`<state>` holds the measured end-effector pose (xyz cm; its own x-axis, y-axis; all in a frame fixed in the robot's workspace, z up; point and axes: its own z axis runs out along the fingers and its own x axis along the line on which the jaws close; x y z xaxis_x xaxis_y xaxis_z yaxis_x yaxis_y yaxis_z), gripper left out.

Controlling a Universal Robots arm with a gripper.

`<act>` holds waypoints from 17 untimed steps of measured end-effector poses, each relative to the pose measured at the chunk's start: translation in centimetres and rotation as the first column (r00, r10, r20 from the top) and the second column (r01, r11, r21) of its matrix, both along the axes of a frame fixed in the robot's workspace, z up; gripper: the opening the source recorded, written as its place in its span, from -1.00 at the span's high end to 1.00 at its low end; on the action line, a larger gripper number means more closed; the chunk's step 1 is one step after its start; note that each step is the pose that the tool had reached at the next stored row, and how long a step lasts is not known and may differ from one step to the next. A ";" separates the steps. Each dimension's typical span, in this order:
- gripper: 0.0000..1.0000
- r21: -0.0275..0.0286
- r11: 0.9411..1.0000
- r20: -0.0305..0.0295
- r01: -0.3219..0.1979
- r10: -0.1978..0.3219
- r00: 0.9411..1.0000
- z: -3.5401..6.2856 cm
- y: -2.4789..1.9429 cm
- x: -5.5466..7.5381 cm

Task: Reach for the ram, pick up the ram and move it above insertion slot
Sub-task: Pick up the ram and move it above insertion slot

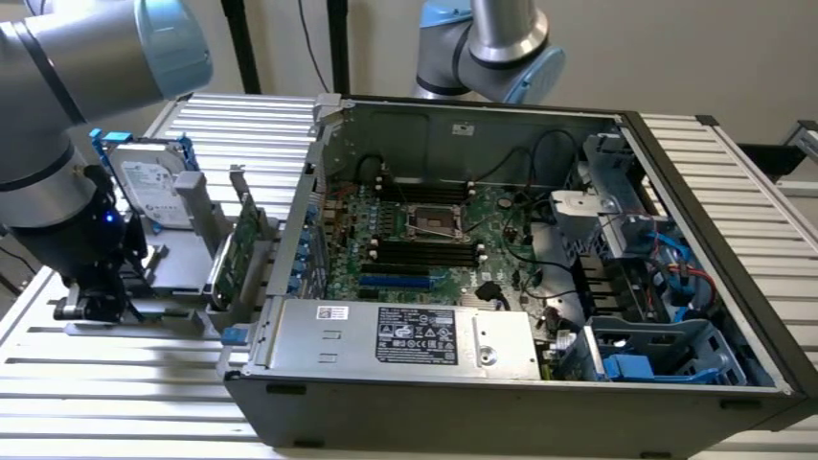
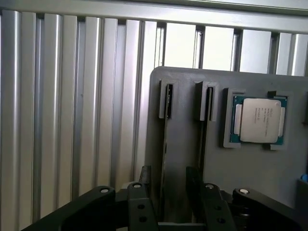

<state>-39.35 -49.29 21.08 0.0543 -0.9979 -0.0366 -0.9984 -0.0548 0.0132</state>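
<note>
The black fingers (image 2: 139, 207) of the gripper (image 2: 168, 185) sit closest to the wrist camera. They are partly open and hold nothing. Between them runs a thin dark strip with a hint of green, standing on edge in a grey holder tray (image 2: 185, 144). This looks to be the ram (image 2: 164, 154) seen from its narrow side, though the edge-on angle makes that hard to confirm. One finger stands on either side of it, each with a gap to the strip. One end of the strip sits in a slotted bracket (image 2: 168, 100). A second bracket of the same kind (image 2: 206, 100) stands just beside it, outside the fingers' span. In the same tray, further along, a processor chip (image 2: 260, 120) lies flat in a blue-edged nest, its silver lid facing up. The tray rests on a ribbed aluminium counter (image 2: 72, 120).

In the exterior view the arm (image 1: 52, 153) comes down the frame's left edge, and its gripper (image 1: 92, 307) hangs low over the tray (image 1: 179, 264) at the middle left. A silver hard drive with blue rails (image 1: 144, 187) stands upright at the back of the tray. A green expansion card (image 1: 243, 244) stands on edge at the tray's side nearest the computer. The open computer case (image 1: 511, 417) takes up the centre and right of the frame (its side panel is off), well apart from the gripper. Inside it are the motherboard (image 1: 435, 230) and the boxed power supply (image 1: 397, 335). Part of a second arm (image 1: 492, 43) shows at the top centre.
</note>
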 end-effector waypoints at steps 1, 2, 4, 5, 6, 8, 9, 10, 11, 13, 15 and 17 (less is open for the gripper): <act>0.15 0.000 1.000 0.000 0.000 0.000 1.000 -0.18 0.00 0.0; 0.15 0.000 1.000 0.000 -0.001 0.001 1.000 -0.35 0.00 0.0; 0.15 0.000 1.000 0.000 -0.001 0.001 1.000 -0.72 -0.01 0.0; 0.15 0.000 1.000 0.000 -0.001 0.001 1.000 -0.89 -0.01 0.0; 0.15 0.000 1.000 0.000 -0.002 0.002 1.000 -1.01 -0.01 0.0; 0.15 0.000 1.000 0.000 -0.002 0.002 1.000 -1.22 -0.01 0.0; 0.15 0.000 1.000 0.000 -0.002 0.002 1.000 -1.26 -0.01 0.0; 0.15 0.000 1.000 0.000 -0.003 0.003 1.000 -1.27 -0.02 0.0; 0.15 0.000 1.000 0.000 -0.003 0.003 1.000 -1.27 -0.02 0.0; 0.19 0.000 1.000 0.000 -0.003 0.003 1.000 -1.29 -0.01 0.0; 0.45 0.000 1.000 0.000 -0.003 0.003 1.000 -1.30 -0.01 0.0; 0.57 0.000 1.000 0.000 -0.003 0.003 1.000 -1.30 -0.02 0.0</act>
